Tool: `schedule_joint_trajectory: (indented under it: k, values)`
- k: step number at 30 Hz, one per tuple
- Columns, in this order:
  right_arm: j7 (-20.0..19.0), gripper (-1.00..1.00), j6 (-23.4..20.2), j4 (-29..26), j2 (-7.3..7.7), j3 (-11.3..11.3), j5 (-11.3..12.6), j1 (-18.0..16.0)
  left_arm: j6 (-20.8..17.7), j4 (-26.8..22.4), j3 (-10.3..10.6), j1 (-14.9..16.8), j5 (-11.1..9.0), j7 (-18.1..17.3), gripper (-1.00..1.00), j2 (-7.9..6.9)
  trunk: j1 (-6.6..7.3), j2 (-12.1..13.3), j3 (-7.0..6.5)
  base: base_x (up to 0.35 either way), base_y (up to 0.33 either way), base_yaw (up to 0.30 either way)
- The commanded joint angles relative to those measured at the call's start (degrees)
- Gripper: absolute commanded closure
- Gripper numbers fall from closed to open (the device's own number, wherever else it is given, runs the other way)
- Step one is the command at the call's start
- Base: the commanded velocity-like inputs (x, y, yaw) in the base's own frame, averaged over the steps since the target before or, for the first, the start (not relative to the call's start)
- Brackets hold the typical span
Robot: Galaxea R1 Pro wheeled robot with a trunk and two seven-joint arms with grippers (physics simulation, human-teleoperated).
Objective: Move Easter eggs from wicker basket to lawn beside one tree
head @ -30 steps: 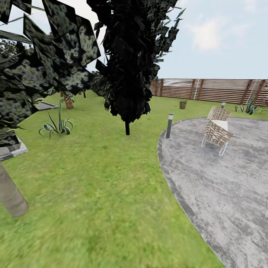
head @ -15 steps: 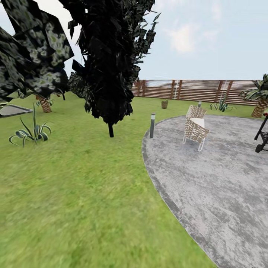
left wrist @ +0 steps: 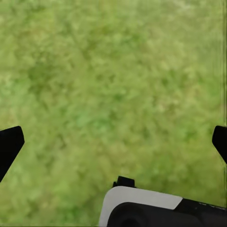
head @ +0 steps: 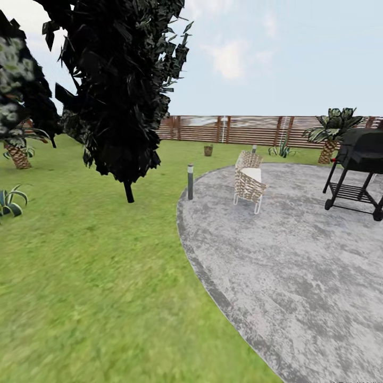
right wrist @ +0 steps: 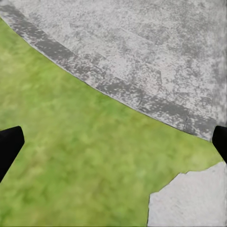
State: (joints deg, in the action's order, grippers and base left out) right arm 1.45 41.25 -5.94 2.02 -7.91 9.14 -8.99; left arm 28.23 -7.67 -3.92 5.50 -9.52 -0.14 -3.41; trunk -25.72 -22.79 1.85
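The wicker basket stands small and brown far off on the lawn, close to the slatted fence. The Easter eggs are hidden at this distance. Dark leaves speckled pale green, from a tree, hang in at the far left; its trunk is out of view. My left gripper is open over bare grass, its black fingertips wide apart. My right gripper is open too, above the line where grass meets the grey paving. Nothing sits between either pair of fingers.
A near-black tree on a thin stem stands ahead at the left. The round grey patio holds a pale woven chair and a black grill. A short bollard light marks the patio's edge. Palms and spiky plants dot the lawn.
The whole head view has swung to the right: trees, chair and basket slid leftward in the picture, the pale trunk left it, and the black grill came in at the right.
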Motion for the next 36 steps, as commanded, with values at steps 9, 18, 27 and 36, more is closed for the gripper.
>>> schedule_joint_trajectory:
  k: [9, 18, 27, 36]
  values:
    - [0.03, -1.0, 0.07, 0.05, 0.01, 0.0, 0.09, -0.07, 0.16, 0.02, -0.3, 0.03, 0.27, 0.05, -1.0, -0.05, -0.06, -0.13, -0.33, 0.243, -0.241, -0.261]
    - [0.02, -1.0, -0.16, 0.05, 0.07, 0.0, 0.02, -0.07, 0.21, 0.02, -0.26, 0.03, 0.29, 0.06, -1.0, -0.09, -0.06, -0.13, -0.86, 0.243, -0.242, -0.227]
    - [-0.01, -1.0, -0.2, 0.05, 0.08, 0.07, -0.07, -0.07, 0.37, 0.02, -0.25, 0.03, 0.29, 0.01, -1.0, -0.1, -0.06, -0.13, -1.46, 0.257, -0.228, -0.193]
    - [-0.01, -1.0, -0.2, 0.05, 0.09, 0.1, -0.1, -0.07, 0.51, 0.02, -0.27, 0.03, 0.29, -0.03, -1.0, -0.11, -0.06, -0.13, -2.06, 0.292, -0.157, -0.19]
